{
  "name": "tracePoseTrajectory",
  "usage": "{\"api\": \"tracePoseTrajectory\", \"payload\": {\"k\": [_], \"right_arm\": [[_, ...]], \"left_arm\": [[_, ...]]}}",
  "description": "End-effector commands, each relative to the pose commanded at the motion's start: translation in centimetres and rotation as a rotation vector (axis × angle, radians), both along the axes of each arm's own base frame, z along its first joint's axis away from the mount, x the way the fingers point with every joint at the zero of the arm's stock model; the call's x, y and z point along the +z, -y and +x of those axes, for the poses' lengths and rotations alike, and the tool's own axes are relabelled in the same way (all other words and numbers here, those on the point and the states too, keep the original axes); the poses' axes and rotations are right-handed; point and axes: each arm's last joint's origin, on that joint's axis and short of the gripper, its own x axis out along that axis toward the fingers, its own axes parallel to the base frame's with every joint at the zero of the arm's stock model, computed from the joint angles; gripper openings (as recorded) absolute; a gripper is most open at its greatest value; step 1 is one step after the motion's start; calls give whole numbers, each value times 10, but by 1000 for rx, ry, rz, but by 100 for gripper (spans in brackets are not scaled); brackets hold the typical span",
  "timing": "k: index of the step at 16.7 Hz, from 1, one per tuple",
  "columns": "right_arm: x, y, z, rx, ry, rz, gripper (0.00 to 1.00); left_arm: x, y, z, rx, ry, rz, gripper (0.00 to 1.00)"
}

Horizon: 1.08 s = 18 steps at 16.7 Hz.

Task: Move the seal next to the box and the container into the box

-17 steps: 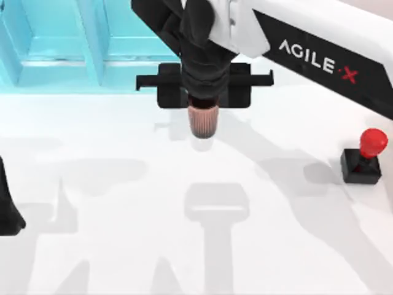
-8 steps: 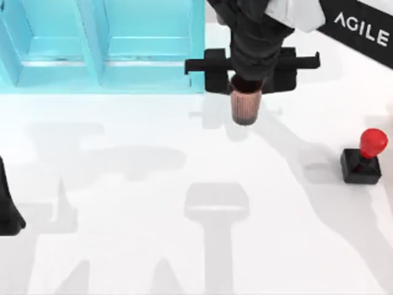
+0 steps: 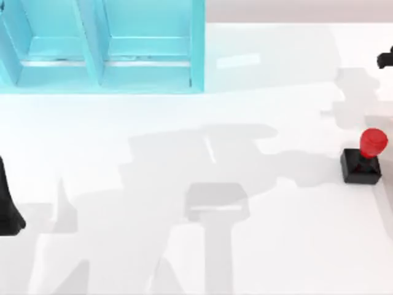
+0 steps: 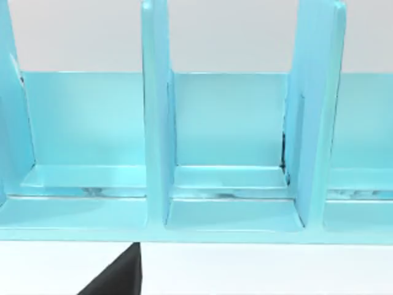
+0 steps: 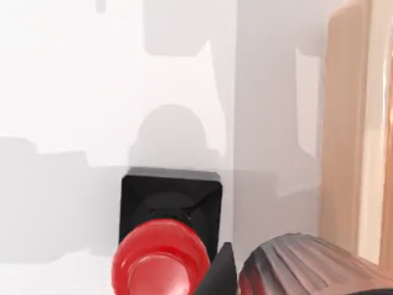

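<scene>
The seal (image 3: pixel 363 158), a black block with a red knob, stands on the white table near the right edge, next to the tan box. In the right wrist view the seal (image 5: pixel 167 239) lies just below the camera. My right gripper (image 5: pixel 288 284) is shut on the container (image 5: pixel 307 265), a ribbed copper cup held close above and beside the seal. A black part of my right arm (image 3: pixel 387 59) pokes in at the right edge. The cyan shelf (image 3: pixel 196 49) with upright dividers sits at the back left, and the left wrist view faces the shelf (image 4: pixel 156 123). My left gripper (image 3: pixel 6 212) is parked at the left edge.
The white table (image 3: pixel 184 258) carries soft arm shadows across its middle. The tan box stands at the right in the right wrist view.
My right arm has swung toward the box at the right with the container and left most of the top view. The seal and left arm have not moved.
</scene>
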Motion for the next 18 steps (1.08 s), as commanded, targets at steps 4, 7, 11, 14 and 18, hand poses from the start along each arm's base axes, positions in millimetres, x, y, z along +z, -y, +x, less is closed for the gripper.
{"api": "tracePoseTrajectory", "payload": {"k": [4,7,11,14,18], "right_arm": [[-5,102,-68,2,13,29,0],[-15,146,-128,1,51,38,0],[-30,167,-189,-1,108,28,0],[-36,169,-208,0,130,19,0],[-36,169,-209,0,131,19,0]], "left_arm": [[0,0,0,0,0,0,100],[0,0,0,0,0,0,100],[0,0,0,0,0,0,100],[0,0,0,0,0,0,100],[0,0,0,0,0,0,100]]}}
